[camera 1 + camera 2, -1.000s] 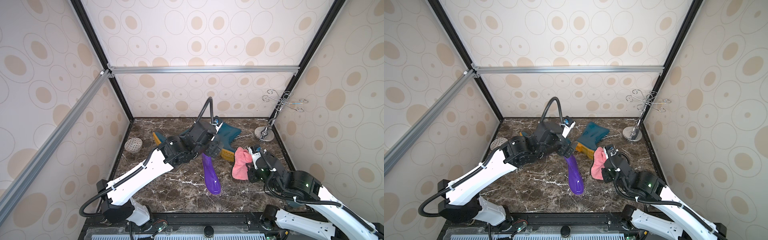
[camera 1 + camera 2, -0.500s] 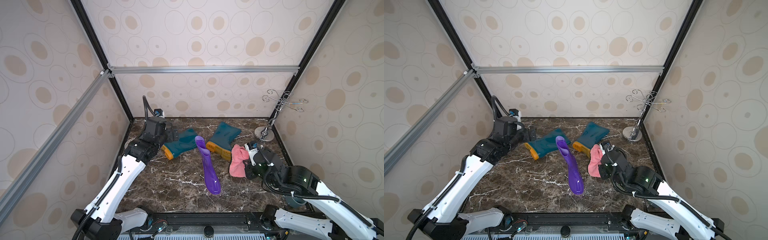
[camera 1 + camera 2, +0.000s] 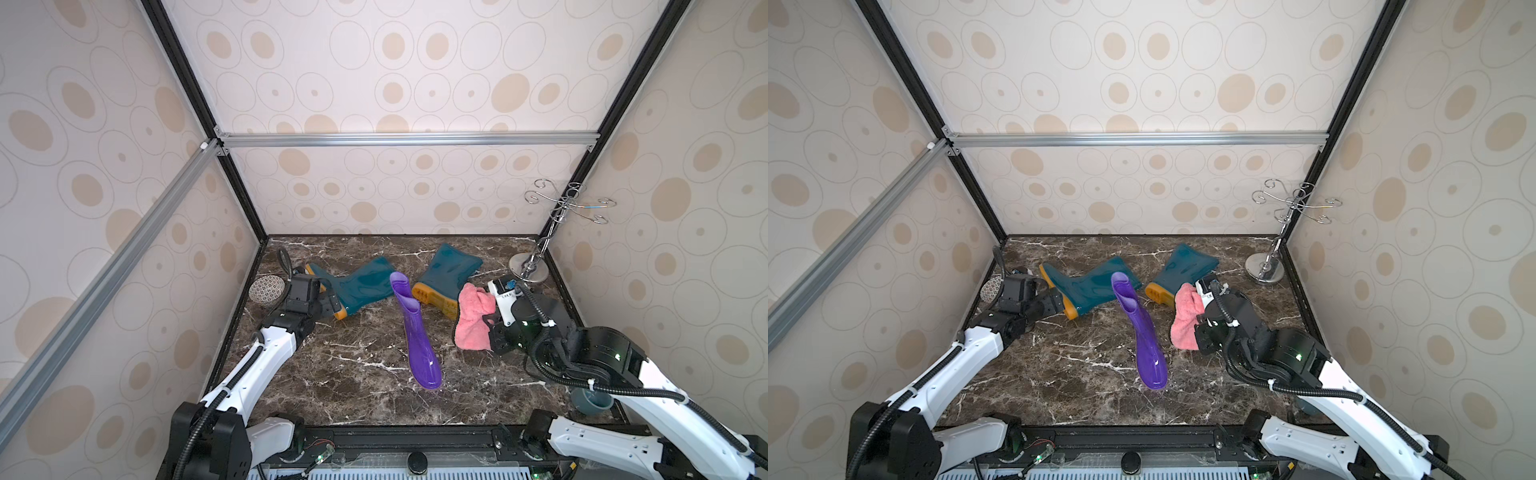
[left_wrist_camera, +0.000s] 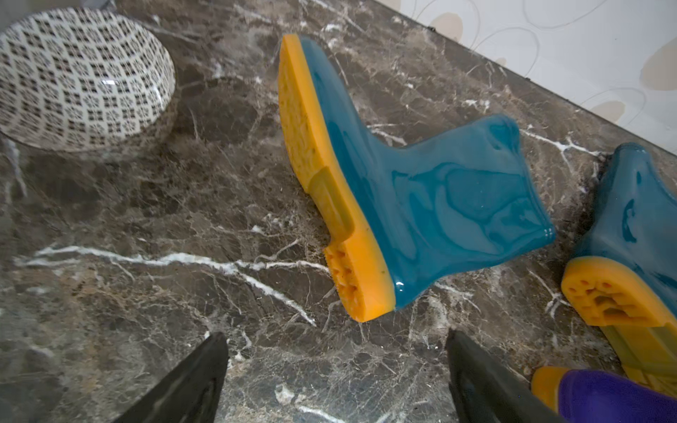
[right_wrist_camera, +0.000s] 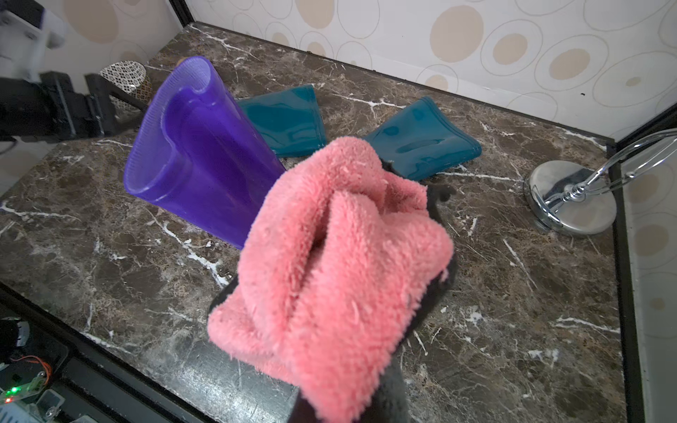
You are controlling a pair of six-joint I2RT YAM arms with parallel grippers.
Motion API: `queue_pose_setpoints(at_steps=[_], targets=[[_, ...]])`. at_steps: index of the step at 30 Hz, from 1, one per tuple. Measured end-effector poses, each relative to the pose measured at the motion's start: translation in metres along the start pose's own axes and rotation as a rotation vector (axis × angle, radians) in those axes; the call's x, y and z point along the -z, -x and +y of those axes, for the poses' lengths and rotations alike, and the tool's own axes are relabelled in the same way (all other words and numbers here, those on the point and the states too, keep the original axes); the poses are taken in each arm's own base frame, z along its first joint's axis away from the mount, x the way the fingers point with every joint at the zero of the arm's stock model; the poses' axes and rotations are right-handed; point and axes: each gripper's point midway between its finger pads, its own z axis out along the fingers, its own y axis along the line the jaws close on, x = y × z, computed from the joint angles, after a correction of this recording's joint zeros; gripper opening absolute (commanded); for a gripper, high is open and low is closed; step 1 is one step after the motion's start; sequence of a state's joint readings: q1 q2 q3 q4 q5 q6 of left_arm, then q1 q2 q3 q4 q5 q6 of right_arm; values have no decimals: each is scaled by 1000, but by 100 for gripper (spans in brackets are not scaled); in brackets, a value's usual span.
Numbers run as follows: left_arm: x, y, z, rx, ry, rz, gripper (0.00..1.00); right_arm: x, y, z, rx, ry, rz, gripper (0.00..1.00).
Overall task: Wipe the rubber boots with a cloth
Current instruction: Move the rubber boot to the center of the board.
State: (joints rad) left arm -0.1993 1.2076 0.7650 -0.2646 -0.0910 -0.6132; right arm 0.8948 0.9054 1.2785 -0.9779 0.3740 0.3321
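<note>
Two tools: the left tool stands wide and empty, the right tool clamps the cloth.

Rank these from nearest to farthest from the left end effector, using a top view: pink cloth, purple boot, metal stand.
Measured from the left end effector:
1. The purple boot, in the middle.
2. The pink cloth, further to the right.
3. The metal stand, in the far right corner.

The left arm reached low along its own side, its left gripper gaping wide and holding nothing. The right arm stretched forward, elbow bent, right gripper clamped on the cloth.
</note>
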Motion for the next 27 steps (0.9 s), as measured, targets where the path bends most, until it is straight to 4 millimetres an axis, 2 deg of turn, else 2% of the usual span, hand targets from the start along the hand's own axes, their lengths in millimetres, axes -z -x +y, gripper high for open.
queue_pose_setpoints(at_steps=[2,9,15,19,25,27], targets=[[-8,-5,1,22,-11,10,89,5,9,2,1,11,-17,0],[-35,-2,-8,97,-61,-5,79,31,42,5,15,50,-93,0],[-50,-5,-7,125,-61,3,77,43,63,15,42,100,-130,0],[-56,-4,-8,137,-60,-6,75,46,71,20,61,118,-141,0],[-77,-15,-16,117,-35,30,72,43,73,24,80,129,-132,0],[-82,-18,-15,115,-22,35,66,43,73,24,82,128,-131,0]])
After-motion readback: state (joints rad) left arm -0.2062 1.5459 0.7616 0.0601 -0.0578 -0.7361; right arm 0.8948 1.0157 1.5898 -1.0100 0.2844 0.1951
